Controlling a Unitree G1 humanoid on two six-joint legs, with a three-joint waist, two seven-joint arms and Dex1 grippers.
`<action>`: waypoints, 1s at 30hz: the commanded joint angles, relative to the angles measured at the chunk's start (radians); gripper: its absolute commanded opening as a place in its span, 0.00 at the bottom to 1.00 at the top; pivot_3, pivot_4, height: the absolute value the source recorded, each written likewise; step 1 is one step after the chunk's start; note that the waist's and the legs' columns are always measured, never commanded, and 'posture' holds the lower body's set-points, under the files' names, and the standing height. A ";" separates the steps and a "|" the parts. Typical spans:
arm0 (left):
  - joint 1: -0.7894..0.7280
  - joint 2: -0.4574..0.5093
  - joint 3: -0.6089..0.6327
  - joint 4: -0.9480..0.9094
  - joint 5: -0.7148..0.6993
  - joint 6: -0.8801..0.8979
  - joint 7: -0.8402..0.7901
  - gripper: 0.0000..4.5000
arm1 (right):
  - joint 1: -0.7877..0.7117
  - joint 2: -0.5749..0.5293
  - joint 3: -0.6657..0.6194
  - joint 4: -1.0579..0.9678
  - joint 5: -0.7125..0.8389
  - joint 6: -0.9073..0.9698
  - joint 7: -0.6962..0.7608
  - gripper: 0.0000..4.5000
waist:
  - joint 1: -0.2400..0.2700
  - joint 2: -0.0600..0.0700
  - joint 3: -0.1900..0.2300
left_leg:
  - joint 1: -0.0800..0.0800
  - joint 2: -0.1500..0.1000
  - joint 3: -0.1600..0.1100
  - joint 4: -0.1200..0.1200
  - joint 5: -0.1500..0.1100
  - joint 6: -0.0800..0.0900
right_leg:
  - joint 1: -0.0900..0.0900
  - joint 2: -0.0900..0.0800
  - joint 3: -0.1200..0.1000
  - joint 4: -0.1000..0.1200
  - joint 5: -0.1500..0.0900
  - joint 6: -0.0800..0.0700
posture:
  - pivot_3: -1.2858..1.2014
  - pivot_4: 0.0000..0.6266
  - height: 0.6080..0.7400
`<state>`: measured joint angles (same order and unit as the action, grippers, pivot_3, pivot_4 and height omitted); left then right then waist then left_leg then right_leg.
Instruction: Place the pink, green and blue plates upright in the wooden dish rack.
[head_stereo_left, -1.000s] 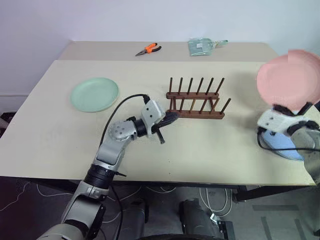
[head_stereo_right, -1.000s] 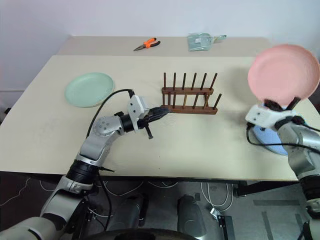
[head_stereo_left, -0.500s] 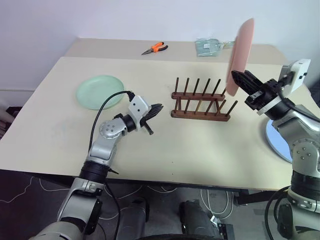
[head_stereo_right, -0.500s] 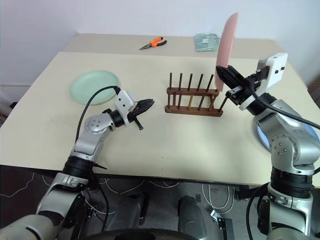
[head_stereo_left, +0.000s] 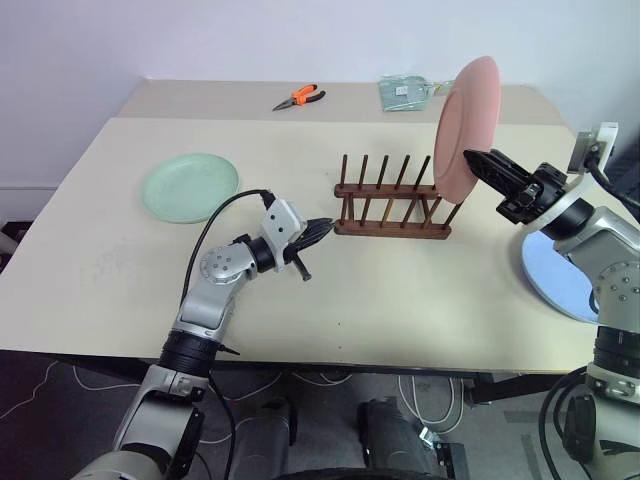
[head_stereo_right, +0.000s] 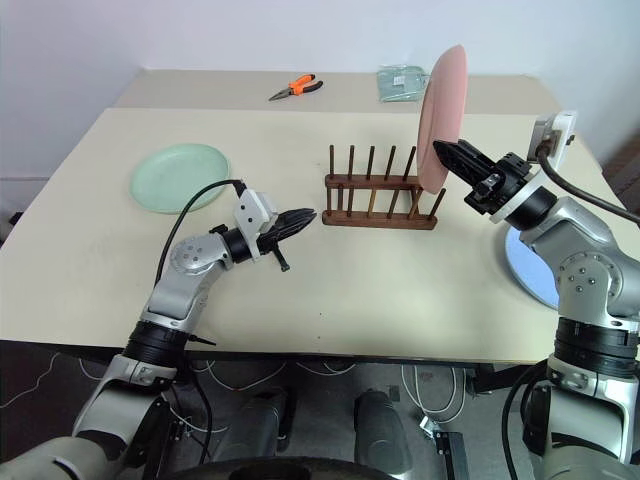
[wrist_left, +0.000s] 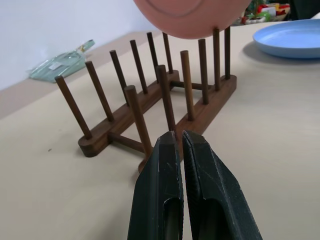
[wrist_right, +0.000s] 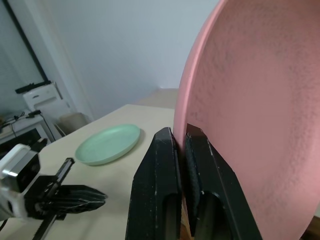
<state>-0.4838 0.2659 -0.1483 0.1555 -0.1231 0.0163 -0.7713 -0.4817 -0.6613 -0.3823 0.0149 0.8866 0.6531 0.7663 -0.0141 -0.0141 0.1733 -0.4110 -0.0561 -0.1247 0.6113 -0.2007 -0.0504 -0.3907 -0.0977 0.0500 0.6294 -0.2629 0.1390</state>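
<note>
— How far along? Anything racked?
— No. The left gripper (head_stereo_left: 322, 231), jaws pressed together, waits near the wooden dish rack (head_stereo_left: 392, 205). The blue plate (head_stereo_left: 563, 285) lies flat right.
— Pink?
— The right gripper (head_stereo_right: 447, 152) pinches the pink plate (head_stereo_left: 464, 125) upright over the rack's right end; the green plate (head_stereo_left: 190, 187) lies far left on the tabletop (head_stereo_left: 400, 300).

Three plastic plates are in view: one pink plate (head_stereo_left: 466, 125), one green plate (head_stereo_left: 190, 186) and one blue plate (head_stereo_left: 565, 280). One wooden dish rack (head_stereo_left: 392, 205) stands on the counter (head_stereo_left: 100, 270), carrying two rows of upright pegs, six to a row, twelve pegs in all. Two end effectors are counted, the left end effector (head_stereo_left: 322, 231) and the right end effector (head_stereo_left: 475, 158), each with two black fingers. At the far side of the counter lie one pair of orange-handled pliers (head_stereo_left: 297, 97) and one clear plastic packet (head_stereo_left: 408, 92). The surface itself is made up of two counters set edge to edge.
</note>
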 joint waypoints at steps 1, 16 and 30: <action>-0.005 0.002 -0.003 -0.047 -0.021 0.002 -0.012 0.03 | -0.034 -0.017 -0.040 0.067 0.027 0.022 0.036 0.01 | 0.000 0.000 0.000 | 0.000 0.000 0.000 0.000 0.000 0.000 | 0.000 0.000 0.000 0.000 0.000 0.000 | 0.52 0.24 1.00; -0.044 0.013 0.070 -0.005 -0.037 0.075 0.069 0.32 | 0.045 -0.142 -0.035 0.009 -0.278 -0.226 0.025 0.78 | 0.002 0.000 0.000 | 0.000 0.000 0.001 0.000 0.000 0.000 | 0.000 0.000 0.000 0.000 0.000 0.000 | 0.52 0.24 1.00; -0.178 0.092 0.554 0.254 -0.005 0.316 0.886 0.99 | 0.370 -0.230 0.223 -0.565 -0.371 -0.118 0.060 1.00 | -0.004 -0.004 0.003 | 0.001 0.001 0.001 0.000 0.000 0.000 | 0.000 0.000 0.000 0.001 -0.001 0.003 | 0.52 0.24 1.00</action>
<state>-0.6455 0.3443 0.3713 0.4358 -0.1206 0.3080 0.0502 -0.0829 -0.9075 -0.1941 -0.4839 0.5177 0.5291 0.8449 -0.0182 -0.0185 0.1763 -0.4101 -0.0553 -0.1248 0.6116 -0.2011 -0.0506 -0.3909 -0.0974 0.0498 0.6301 -0.2632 0.1406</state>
